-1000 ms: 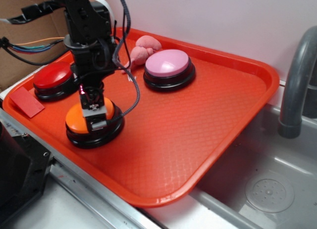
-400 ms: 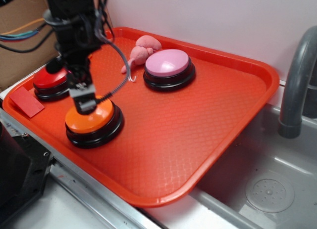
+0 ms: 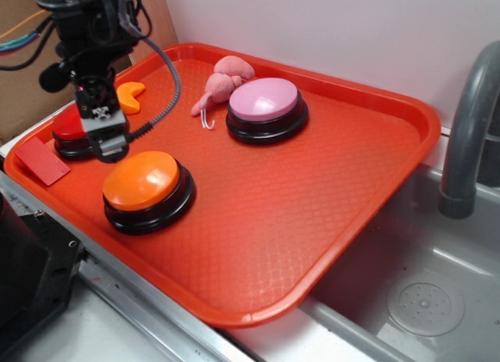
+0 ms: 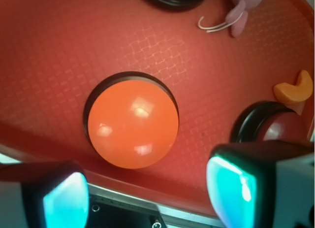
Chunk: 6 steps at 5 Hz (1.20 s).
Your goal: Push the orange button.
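The orange button (image 3: 142, 181) has a glossy orange dome on a black base and sits at the front left of the red tray (image 3: 312, 198). In the wrist view the orange button (image 4: 132, 123) lies uncovered, ahead of the fingers. My gripper (image 3: 105, 139) hangs above the tray, to the upper left of this button and clear of it, in front of the red button (image 3: 69, 127). In the wrist view the gripper (image 4: 147, 198) is open, its jaws wide apart with nothing between them.
A pink button (image 3: 264, 100) and a pink plush toy (image 3: 223, 80) sit at the back of the tray. An orange crescent piece (image 3: 131, 96) lies near the red button. A red wedge (image 3: 43, 160) rests on the left rim. A sink (image 3: 422, 299) and grey faucet (image 3: 469, 120) are at right.
The gripper has lifted off the top of the orange button and moved up and to the left, leaving the button's dome fully uncovered.
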### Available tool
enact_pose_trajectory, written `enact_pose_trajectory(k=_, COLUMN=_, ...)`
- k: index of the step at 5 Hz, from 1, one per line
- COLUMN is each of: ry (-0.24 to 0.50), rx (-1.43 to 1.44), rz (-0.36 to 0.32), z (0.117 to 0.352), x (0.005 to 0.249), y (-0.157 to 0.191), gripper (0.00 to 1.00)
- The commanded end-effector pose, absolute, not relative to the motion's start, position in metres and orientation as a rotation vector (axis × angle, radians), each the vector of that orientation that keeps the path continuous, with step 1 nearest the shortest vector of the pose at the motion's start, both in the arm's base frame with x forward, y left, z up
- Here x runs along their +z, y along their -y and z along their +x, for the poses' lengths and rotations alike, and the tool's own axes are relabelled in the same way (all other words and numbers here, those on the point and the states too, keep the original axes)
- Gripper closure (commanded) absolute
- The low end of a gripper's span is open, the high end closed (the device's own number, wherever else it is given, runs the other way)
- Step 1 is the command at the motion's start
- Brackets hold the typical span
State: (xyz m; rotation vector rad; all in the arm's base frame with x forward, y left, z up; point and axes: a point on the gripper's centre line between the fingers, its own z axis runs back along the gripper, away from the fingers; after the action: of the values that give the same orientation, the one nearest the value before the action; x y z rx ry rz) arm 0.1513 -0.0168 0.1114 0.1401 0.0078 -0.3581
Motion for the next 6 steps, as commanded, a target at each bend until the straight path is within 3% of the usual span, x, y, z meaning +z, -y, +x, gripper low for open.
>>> enact_pose_trajectory(k=1, ry=0.044, rx=-0.251, rz=0.108, z=0.152, x=0.125, y=0.01, gripper=0.0)
enact_pose_trajectory(k=5, ry=0.015, rx=-0.185, rz=0.041, z=0.161, x=0.132, y=0.009, gripper=0.0)
enact_pose_trajectory(k=6, ry=-0.026, rx=-0.225, rz=0.055, z=0.171, x=0.139, y=0.009, gripper=0.0)
